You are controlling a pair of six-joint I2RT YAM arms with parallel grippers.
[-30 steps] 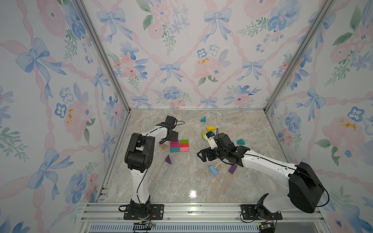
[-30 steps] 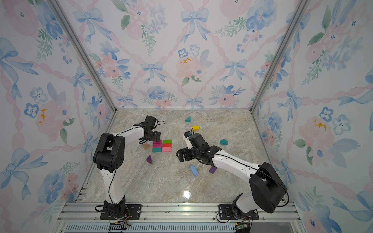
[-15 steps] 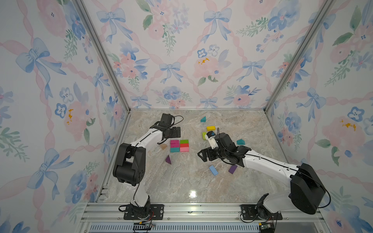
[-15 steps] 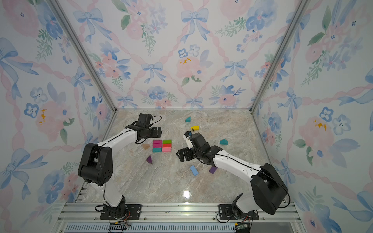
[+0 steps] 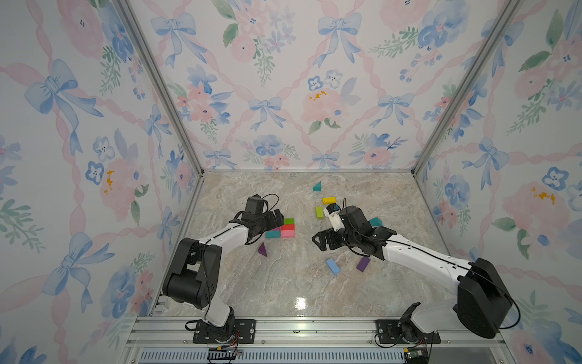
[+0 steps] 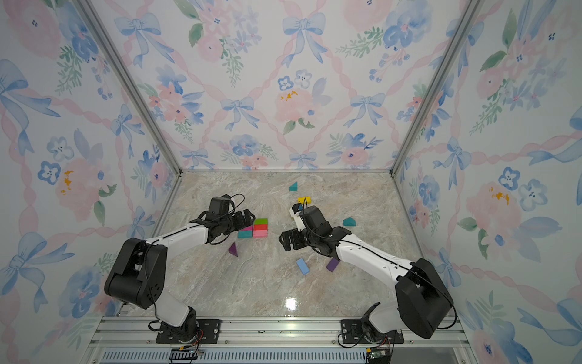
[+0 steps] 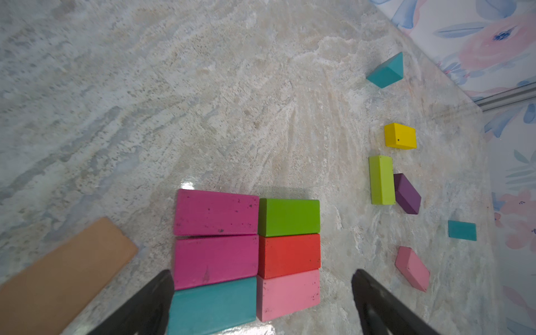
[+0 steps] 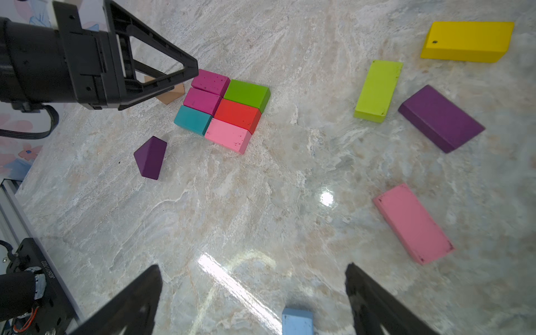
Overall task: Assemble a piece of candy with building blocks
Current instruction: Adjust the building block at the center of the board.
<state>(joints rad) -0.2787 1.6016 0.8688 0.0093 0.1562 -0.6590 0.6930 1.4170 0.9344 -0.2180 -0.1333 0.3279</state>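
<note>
The desk (image 5: 283,293) is pale marble, and all the blocks lie flat on it. The left arm (image 5: 220,239) reaches to the block group (image 5: 287,227). Its jaws are spread wide with nothing in them. They hang at the group's magenta and teal end, and I cannot tell if a tip touches a brick. The right arm (image 5: 419,255) reaches to the middle of the desk. Its jaws are also wide apart and empty, over bare marble. The group is six bricks packed tight. Two magenta bricks (image 7: 216,213) and a teal brick (image 7: 211,304) make one line. A green brick (image 7: 288,217), a red brick (image 7: 288,255) and a pink brick (image 7: 287,293) make the line beside it. Their long sides all run side to side in both top views. The loose yellow brick (image 5: 328,200) lies that way too. The lime brick (image 5: 319,212) points toward the back wall. The purple brick (image 5: 363,264) and the blue brick (image 5: 333,266) lie slanted near the right arm. A purple triangle (image 5: 262,250) sits just in front of the group, and a teal triangle (image 5: 317,186) sits near the back wall.
</note>
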